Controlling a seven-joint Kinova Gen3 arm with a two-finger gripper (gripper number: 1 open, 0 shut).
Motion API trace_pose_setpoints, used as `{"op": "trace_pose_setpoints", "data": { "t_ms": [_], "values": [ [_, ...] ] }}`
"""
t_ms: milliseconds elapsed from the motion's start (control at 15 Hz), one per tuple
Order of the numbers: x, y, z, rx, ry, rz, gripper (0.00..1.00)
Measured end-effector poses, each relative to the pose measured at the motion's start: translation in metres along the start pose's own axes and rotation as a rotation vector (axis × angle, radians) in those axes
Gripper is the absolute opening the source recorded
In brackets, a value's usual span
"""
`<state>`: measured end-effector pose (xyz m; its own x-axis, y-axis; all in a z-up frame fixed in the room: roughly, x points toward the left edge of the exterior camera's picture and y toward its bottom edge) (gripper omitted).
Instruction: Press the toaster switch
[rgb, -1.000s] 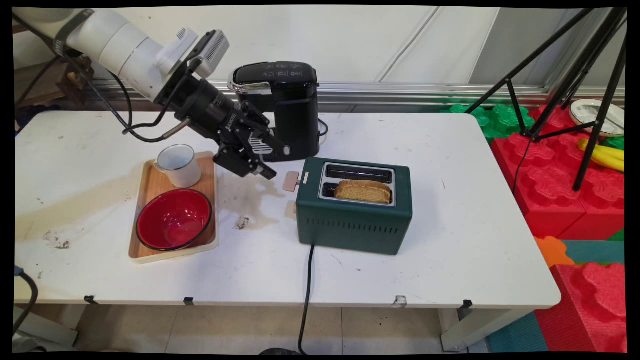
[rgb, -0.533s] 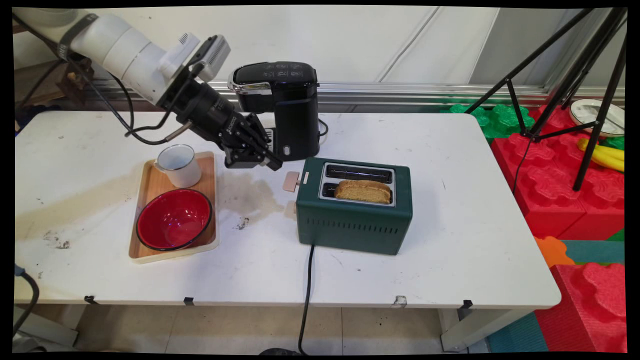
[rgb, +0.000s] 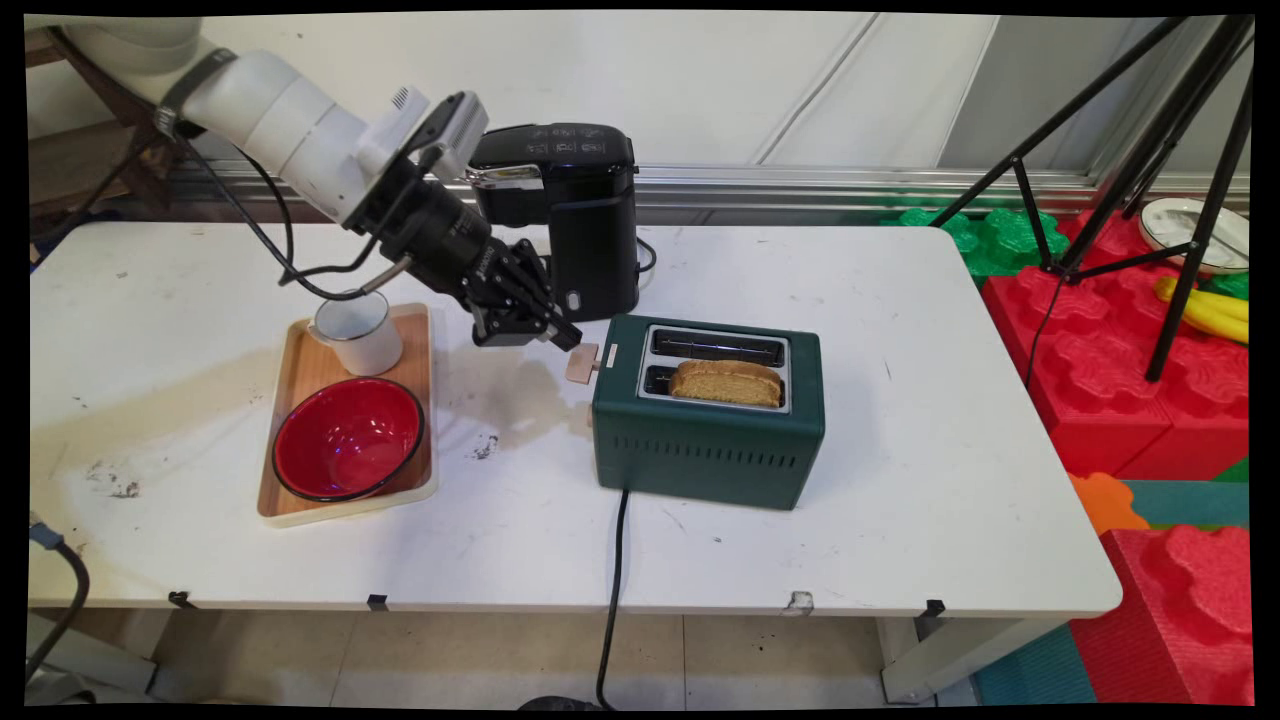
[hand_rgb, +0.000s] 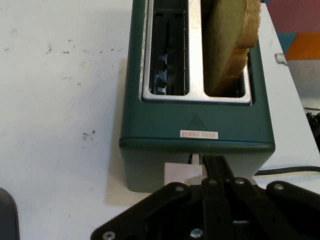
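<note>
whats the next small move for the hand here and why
Probably press straight down on the toaster lever. The hand sits with its fingers together right above the lever, the bread slice stands high in the near slot of the green toaster, and the lever looks up.

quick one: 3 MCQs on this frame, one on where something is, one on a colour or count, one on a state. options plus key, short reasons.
1. Where is the gripper?
A. at the toaster's lever
B. inside the red bowl
C. over the mug

2. How many toaster slots hold bread?
A. none
B. one
C. two

3. What is in the red bowl?
A. bread
B. the mug
C. nothing

Key:
1 A: its tip is at the tan lever on the green toaster's left end.
2 B: the bread fills the near slot; the far slot is empty.
3 C: the red bowl shows only its bare inside; the mug stands beside it on the tray.
</note>
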<state>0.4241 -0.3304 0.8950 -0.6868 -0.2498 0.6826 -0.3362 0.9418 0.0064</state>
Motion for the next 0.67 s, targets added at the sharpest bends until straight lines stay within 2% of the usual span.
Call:
{"op": "trace_pose_setpoints", "data": {
  "t_ms": [667],
  "values": [
    [-0.009,-0.006,0.026,-0.003,-0.019,-0.018,0.00]
  ]
}}
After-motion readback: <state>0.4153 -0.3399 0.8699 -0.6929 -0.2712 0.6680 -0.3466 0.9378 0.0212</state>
